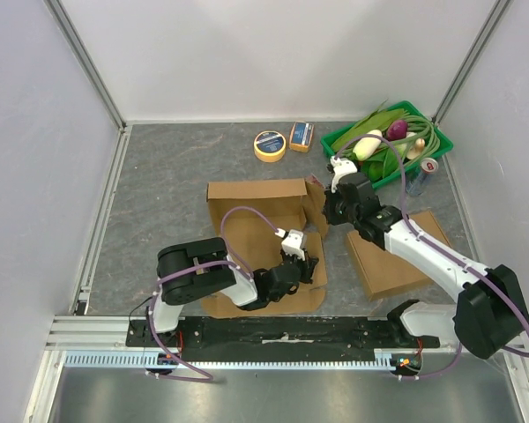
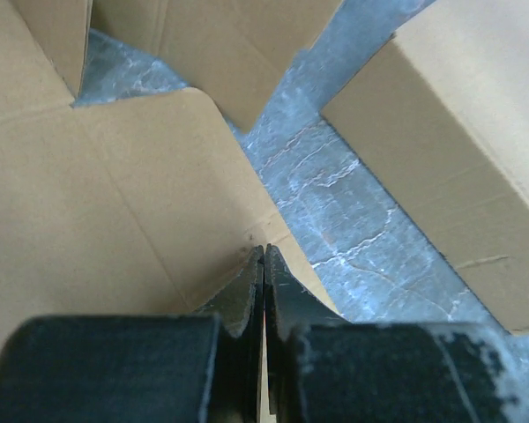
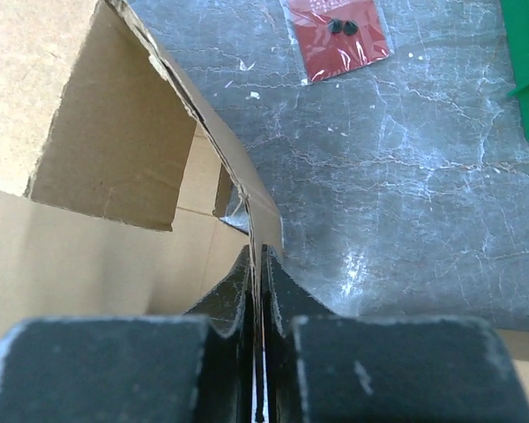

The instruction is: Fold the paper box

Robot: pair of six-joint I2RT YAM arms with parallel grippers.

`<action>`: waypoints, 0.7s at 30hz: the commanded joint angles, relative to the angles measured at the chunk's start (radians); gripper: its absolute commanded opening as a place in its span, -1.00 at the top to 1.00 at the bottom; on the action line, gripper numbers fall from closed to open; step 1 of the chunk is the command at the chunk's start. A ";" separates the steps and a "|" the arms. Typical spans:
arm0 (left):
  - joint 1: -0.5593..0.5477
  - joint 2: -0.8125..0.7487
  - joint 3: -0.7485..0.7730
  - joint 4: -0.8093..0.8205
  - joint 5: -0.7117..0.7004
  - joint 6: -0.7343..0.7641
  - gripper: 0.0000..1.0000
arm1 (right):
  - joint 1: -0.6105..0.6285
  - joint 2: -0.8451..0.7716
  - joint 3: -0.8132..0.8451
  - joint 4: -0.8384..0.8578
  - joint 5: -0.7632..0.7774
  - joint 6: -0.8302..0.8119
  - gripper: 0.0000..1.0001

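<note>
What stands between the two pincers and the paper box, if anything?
Nothing visible does. The left pincer is shut on a flat-lying flap of the paper box, and the right pincer is shut on the edge of an upright flap.

Even, diffuse overhead light, all views bright.
Top view sharp, soft shadows; wrist views blur the near end effector fingers (image 2: 115,361), mild glare on bench (image 3: 406,176).
</note>
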 commanded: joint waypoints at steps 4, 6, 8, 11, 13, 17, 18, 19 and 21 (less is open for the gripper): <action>-0.005 0.075 0.004 -0.084 -0.081 -0.122 0.96 | 0.006 -0.016 0.107 -0.063 0.035 0.070 1.00; -0.005 0.080 -0.008 -0.087 -0.089 -0.154 0.96 | 0.006 -0.002 0.140 -0.075 -0.002 0.086 1.00; -0.005 0.088 -0.025 -0.035 -0.087 -0.134 0.96 | 0.013 0.027 0.156 -0.100 -0.001 0.131 1.00; -0.005 0.104 -0.029 0.014 -0.075 -0.105 0.96 | 0.035 0.033 0.136 -0.095 0.011 0.248 0.88; -0.005 0.120 -0.029 0.057 -0.059 -0.097 0.96 | 0.065 -0.002 0.047 -0.004 0.062 0.323 0.82; -0.005 0.131 -0.051 0.161 -0.032 -0.061 0.96 | 0.113 -0.058 -0.088 0.135 0.212 0.494 0.84; -0.005 0.132 -0.058 0.194 -0.014 -0.048 0.96 | 0.119 -0.056 -0.086 0.129 0.240 0.512 0.84; -0.005 0.134 -0.075 0.249 -0.004 -0.042 0.96 | 0.128 -0.050 -0.079 0.116 0.289 0.520 0.83; -0.005 0.134 -0.092 0.312 0.048 0.008 0.95 | 0.141 -0.036 -0.056 0.095 0.318 0.512 0.82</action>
